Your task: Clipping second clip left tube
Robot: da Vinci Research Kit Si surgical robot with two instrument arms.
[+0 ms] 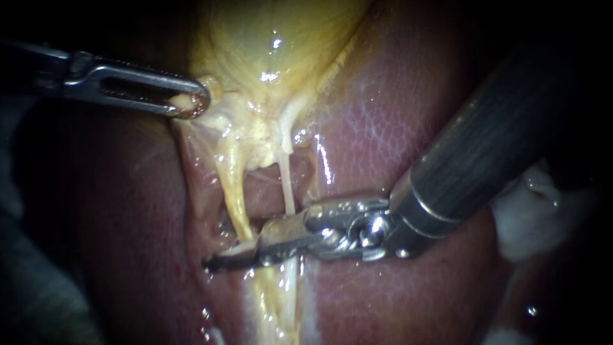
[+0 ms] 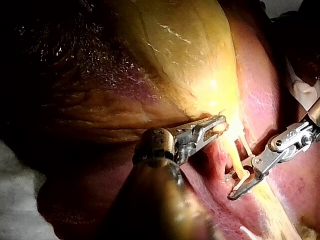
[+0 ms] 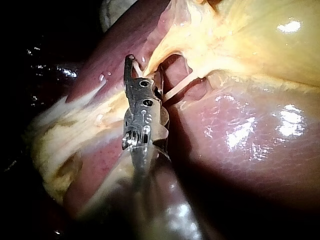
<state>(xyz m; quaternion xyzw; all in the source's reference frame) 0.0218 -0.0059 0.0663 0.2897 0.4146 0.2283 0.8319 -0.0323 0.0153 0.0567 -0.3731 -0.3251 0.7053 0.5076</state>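
My left instrument [image 1: 191, 105] comes in from the upper left with slotted jaws shut on a pale fold at the neck of the yellow gallbladder [image 1: 274, 38], holding it taut. From that neck two tubes run down: the thicker yellowish left tube [image 1: 235, 191] and the thin white right tube [image 1: 287, 185]. My right instrument [image 1: 214, 260] reaches across from the right. Its long jaws lie across the lower part of the left tube and are still open around it, with a white clip between them. The left wrist view shows the same open jaws. In the right wrist view the jaw tips [image 3: 131, 60] sit at the thicker tube.
Pink-red liver [image 1: 383, 128] surrounds the tubes on both sides. A white gauze pad [image 1: 530, 217] lies behind the right instrument's shaft. Stringy yellow fatty tissue [image 1: 281, 294] trails below the jaws.
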